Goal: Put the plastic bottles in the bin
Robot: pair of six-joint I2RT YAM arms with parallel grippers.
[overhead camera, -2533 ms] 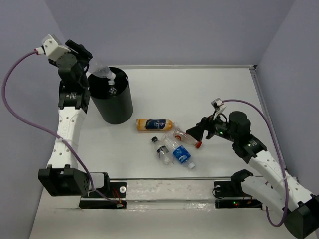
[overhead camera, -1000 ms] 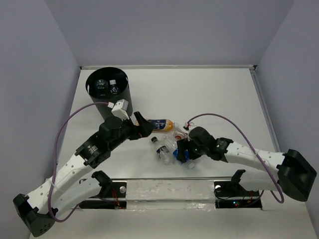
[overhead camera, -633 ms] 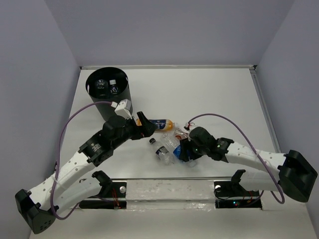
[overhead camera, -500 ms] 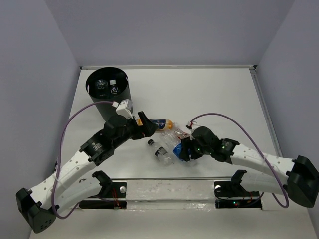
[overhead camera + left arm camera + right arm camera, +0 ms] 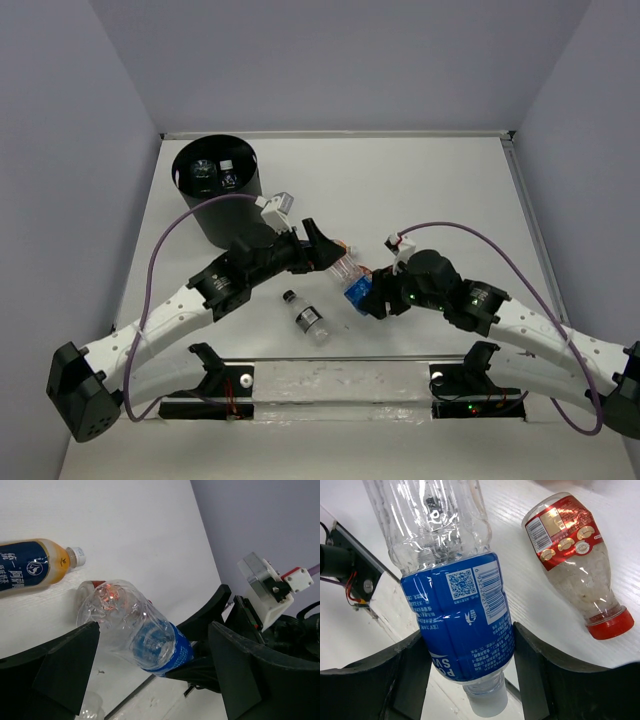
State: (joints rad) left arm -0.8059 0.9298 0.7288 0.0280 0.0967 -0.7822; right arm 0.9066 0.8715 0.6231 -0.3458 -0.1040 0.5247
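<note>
My right gripper (image 5: pixel 467 665) is shut on the blue-label plastic bottle (image 5: pixel 460 615), cap toward the camera, and holds it tilted off the table (image 5: pixel 356 290). My left gripper (image 5: pixel 155 670) is open, and that bottle's clear base (image 5: pixel 125 615) shows between its fingers, untouched. The orange-liquid bottle (image 5: pixel 35 567) lies on the table beyond, mostly under the left gripper (image 5: pixel 326 250) in the top view. A red-capped, red-label bottle (image 5: pixel 570 555) lies beside the held one. A small black-capped bottle (image 5: pixel 305 315) lies near the front. The black bin (image 5: pixel 198 215) stands at the far left with two bottles inside.
The metal rail (image 5: pixel 340 378) with both arm bases runs along the near edge. Grey walls close in the left, back and right sides. Purple cables arc over both arms.
My right gripper shut on the blue-label bottle and raised it off the table. The left arm swung right over the orange bottle. The small black-capped bottle shifted left.
</note>
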